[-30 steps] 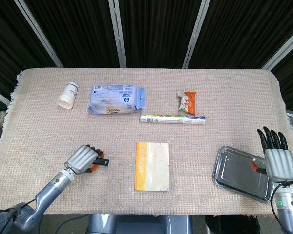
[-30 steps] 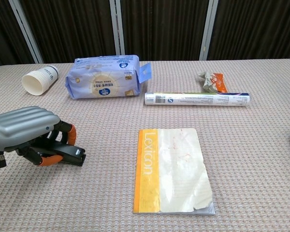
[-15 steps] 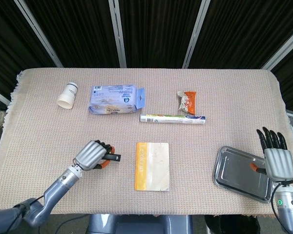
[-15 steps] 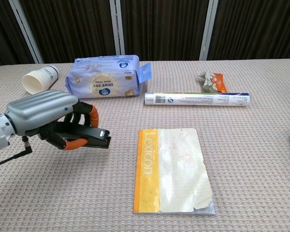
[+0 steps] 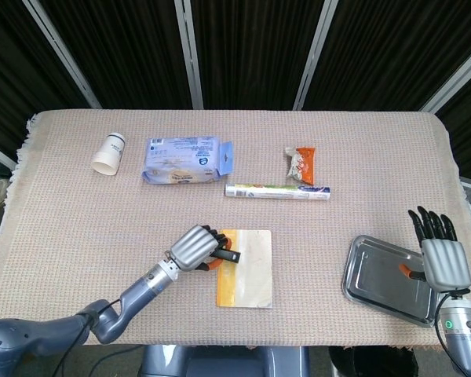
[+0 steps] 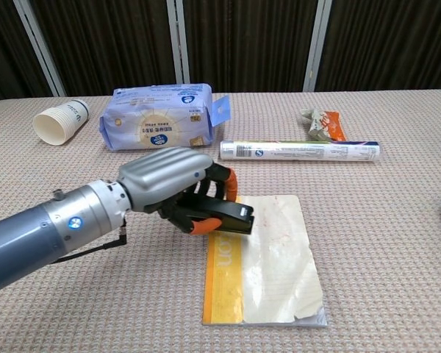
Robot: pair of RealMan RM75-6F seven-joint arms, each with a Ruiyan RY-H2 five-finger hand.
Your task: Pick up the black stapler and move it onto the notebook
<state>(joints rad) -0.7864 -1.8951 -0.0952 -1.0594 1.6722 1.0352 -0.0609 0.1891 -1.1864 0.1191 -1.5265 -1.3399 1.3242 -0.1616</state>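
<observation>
Since the earlier frames our left hand (image 5: 195,248) has carried the black stapler (image 6: 228,214) rightward from the open cloth to the notebook (image 5: 251,271), and the right hand has barely shifted. We now hold the stapler clenched in the left hand's curled fingers, its black nose jutting out past the orange fingertip pads and hovering over the notebook's yellow spine strip near the upper left corner; whether it touches the cover we cannot tell. Our left forearm slants in from the lower left across the woven tabletop cloth (image 5: 78,228). Our right hand (image 5: 435,255) stands with its fingers spread and upright, gripping nothing, at the right edge of the metal tray (image 5: 377,275), well apart from the notebook. Beyond the notebook lies a long wrapped tube (image 5: 277,191), and just behind that an orange snack packet (image 5: 302,163). To the left of those sits a blue wipes pack (image 5: 184,161), and farther left a paper cup (image 5: 109,152) lies on its side. None of these stands between the stapler and the notebook.
</observation>
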